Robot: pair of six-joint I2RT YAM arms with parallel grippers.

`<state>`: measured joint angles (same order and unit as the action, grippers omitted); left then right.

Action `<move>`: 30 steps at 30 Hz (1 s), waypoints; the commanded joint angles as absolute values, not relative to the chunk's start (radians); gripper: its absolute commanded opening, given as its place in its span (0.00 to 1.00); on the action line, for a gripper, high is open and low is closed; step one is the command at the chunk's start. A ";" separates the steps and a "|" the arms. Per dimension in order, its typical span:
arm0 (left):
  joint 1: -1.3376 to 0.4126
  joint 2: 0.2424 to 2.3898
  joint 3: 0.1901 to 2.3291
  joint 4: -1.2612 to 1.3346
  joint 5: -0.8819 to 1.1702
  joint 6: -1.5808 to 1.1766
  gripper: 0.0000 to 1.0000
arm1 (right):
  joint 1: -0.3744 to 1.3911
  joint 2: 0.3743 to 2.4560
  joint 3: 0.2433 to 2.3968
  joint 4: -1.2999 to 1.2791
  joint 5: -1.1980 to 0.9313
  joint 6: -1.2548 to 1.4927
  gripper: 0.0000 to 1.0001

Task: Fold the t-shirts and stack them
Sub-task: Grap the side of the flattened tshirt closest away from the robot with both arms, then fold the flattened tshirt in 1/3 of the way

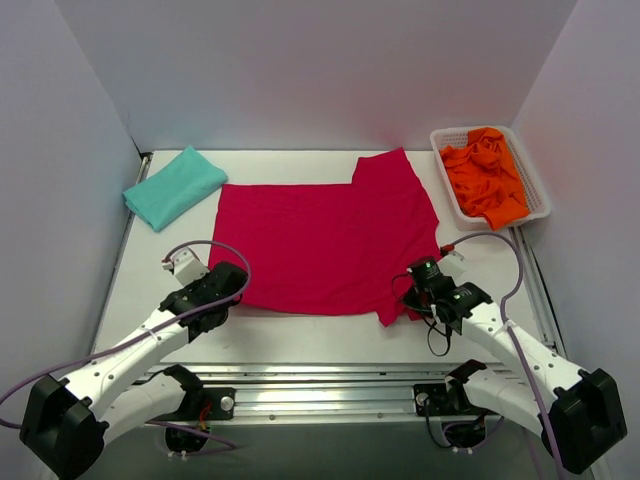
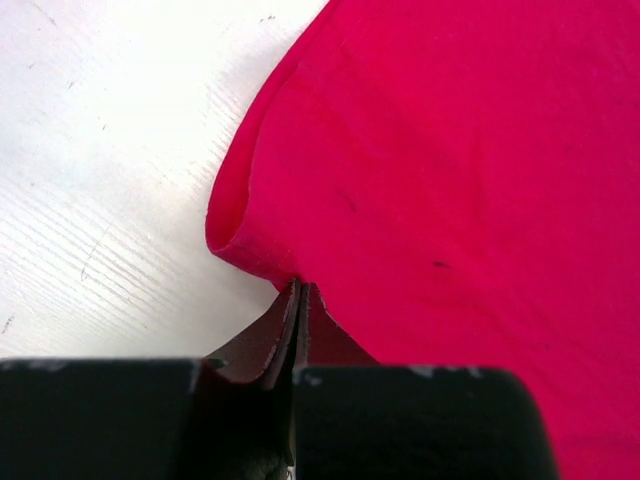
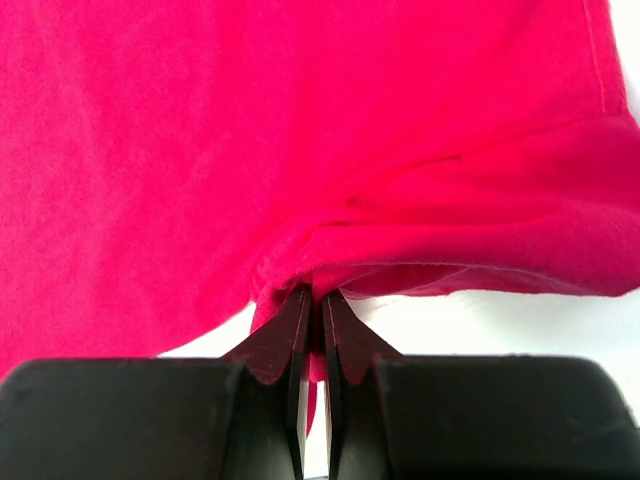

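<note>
The crimson red t-shirt [image 1: 325, 235] lies spread on the white table. My left gripper [image 1: 237, 290] is shut on its near left edge, and the left wrist view shows the cloth [image 2: 430, 170] pinched at my left gripper's [image 2: 300, 290] tips. My right gripper [image 1: 412, 298] is shut on its near right corner; the right wrist view shows bunched red cloth [image 3: 300, 150] between my right gripper's [image 3: 312, 296] tips. A folded teal t-shirt [image 1: 174, 186] lies at the far left. Crumpled orange t-shirts [image 1: 485, 176] fill a basket.
A white slatted basket [image 1: 541, 190] stands at the far right against the wall. White walls close the table on three sides. A metal rail [image 1: 330, 385] runs along the near edge between the arm bases.
</note>
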<state>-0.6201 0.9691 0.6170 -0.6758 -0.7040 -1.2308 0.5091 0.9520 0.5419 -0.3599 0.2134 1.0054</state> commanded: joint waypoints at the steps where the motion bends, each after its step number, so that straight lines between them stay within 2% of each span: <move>1: -0.603 0.986 0.681 -0.624 -0.721 -1.164 0.02 | 0.500 1.009 0.624 -0.342 0.268 0.968 0.00; 21: -0.368 1.184 0.773 -0.321 -0.569 -0.960 0.02 | 0.480 1.498 0.903 -0.172 0.371 0.896 0.00; 30: -0.267 1.311 0.814 -0.206 -0.479 -0.907 0.02 | 0.448 1.595 1.031 -0.192 0.414 0.887 0.00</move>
